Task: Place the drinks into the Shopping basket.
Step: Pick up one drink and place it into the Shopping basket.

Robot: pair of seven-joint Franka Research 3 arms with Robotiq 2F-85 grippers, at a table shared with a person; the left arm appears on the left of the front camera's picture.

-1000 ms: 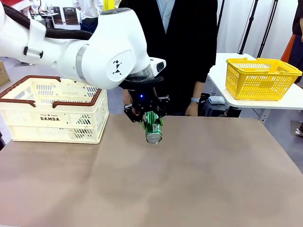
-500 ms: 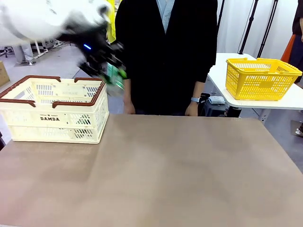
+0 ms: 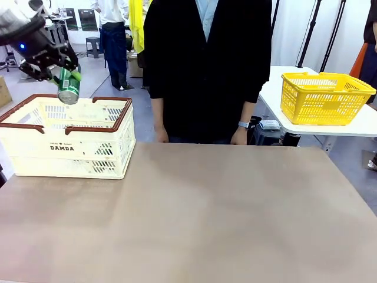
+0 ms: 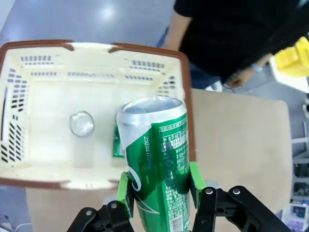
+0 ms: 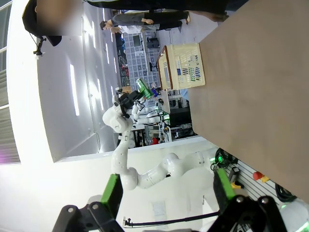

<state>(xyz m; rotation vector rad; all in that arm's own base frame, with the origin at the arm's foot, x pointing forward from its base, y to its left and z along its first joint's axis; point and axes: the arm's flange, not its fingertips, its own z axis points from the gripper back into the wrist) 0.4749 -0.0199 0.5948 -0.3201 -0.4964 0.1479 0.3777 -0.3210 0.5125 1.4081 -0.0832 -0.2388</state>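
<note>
Hovering over the Shopping basket [image 3: 65, 138] at upper left of front view: left gripper [image 3: 52, 63], jaws clenched on a green can [image 3: 68, 88], can tilted, its end hanging just above the brown rim near the basket's back-left part. In left wrist view, green pads [image 4: 123, 194] pressing both sides of that can [image 4: 157, 174], top end pointing toward 12 o'clock over the basket's open inside [image 4: 43, 116]. Already inside: one can standing upright, silver top [image 4: 81, 123] at about 9 o'clock from the held can, plus a second green can [image 4: 117, 140] partly hidden behind the held one, lying near the basket's right wall. Basket parked at the table's [image 3: 235, 212] far-left corner, "DAMDA" side facing the robot. Person in dark top [image 3: 206, 65] standing at 12 o'clock across the table, hands [image 3: 238, 135] down at the far edge, well apart from the basket. Yellow mesh basket [image 3: 325, 97] on a separate white table at 2 o'clock. Wide bare tabletop from centre to right edge and front edge. Right gripper [image 5: 166, 193] released, fingers spread wide, nothing between them, brown table edge running along the right of its view.
</note>
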